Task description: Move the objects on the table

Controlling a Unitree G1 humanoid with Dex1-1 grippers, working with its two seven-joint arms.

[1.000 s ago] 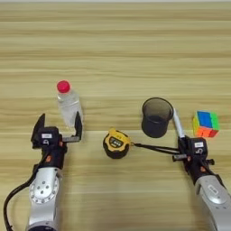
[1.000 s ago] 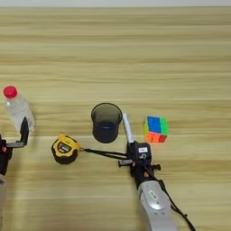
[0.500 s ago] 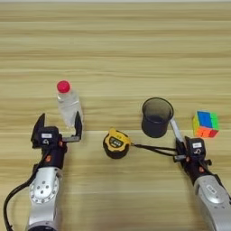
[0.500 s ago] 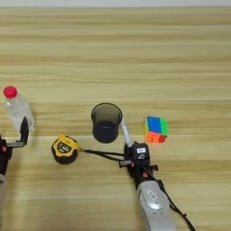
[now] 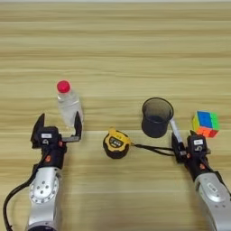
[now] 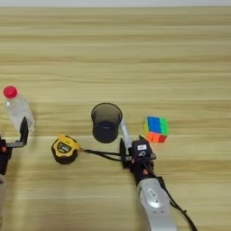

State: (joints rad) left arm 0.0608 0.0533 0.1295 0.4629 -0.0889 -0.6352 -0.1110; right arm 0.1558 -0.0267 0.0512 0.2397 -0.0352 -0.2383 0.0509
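1. Right gripper [image 5: 179, 145] at 4 o'clock on table [image 5: 115, 54], opening to release pen [image 5: 174, 132], just beside cup [image 5: 156, 117].
2. Left gripper [image 5: 57, 130] at 8 o'clock, fingers spread wide, one finger [image 5: 78, 125] in front of bottle [image 5: 68, 103].
3. Tape measure [image 5: 116, 143] at 6 o'clock, strap [image 5: 153, 149] trailing toward right gripper.
4. Cube [image 5: 205, 124] at 3 o'clock, right of cup.

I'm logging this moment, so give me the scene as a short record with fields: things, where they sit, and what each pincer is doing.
surface: table
bottle: upright, red cap, left
tape: centre, strap trailing right
cup: upright, right of tape
pen: beside cup, slanted
cube: far right
left pincer: open, one finger in front of the bottle
right pincer: opening, letting go of pen's lower end
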